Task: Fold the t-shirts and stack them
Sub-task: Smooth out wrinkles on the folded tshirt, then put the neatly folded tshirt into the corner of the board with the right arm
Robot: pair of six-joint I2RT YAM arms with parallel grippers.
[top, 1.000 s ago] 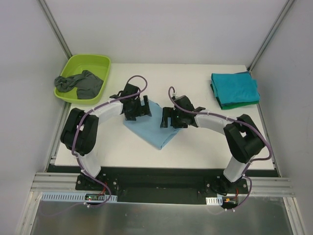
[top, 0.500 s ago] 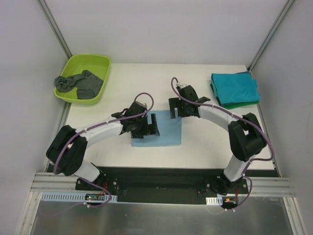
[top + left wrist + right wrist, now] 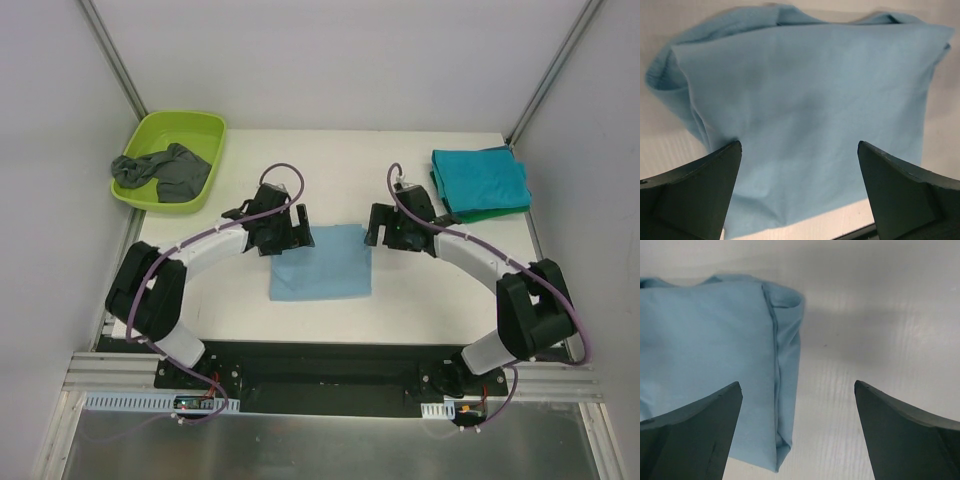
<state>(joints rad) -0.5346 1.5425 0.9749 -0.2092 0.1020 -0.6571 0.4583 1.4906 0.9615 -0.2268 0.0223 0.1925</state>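
A light blue t-shirt (image 3: 321, 262) lies folded into a flat rectangle on the white table (image 3: 420, 290). It fills the left wrist view (image 3: 805, 115) and shows at the left of the right wrist view (image 3: 710, 370). My left gripper (image 3: 283, 238) is open and empty over its far left corner. My right gripper (image 3: 384, 232) is open and empty just beyond its far right corner. A folded teal t-shirt (image 3: 480, 177) rests on a green one (image 3: 480, 213) at the back right. A crumpled dark grey t-shirt (image 3: 165, 170) lies in the tub.
A lime-green plastic tub (image 3: 202, 128) stands at the table's back left corner. White walls with metal posts close in the back and sides. A black rail with the arm bases runs along the near edge.
The blue shirt went from a loose diamond between both grippers to a flat folded rectangle. Both grippers stayed open; the left moved back from over the shirt, the right moved rightward off it.
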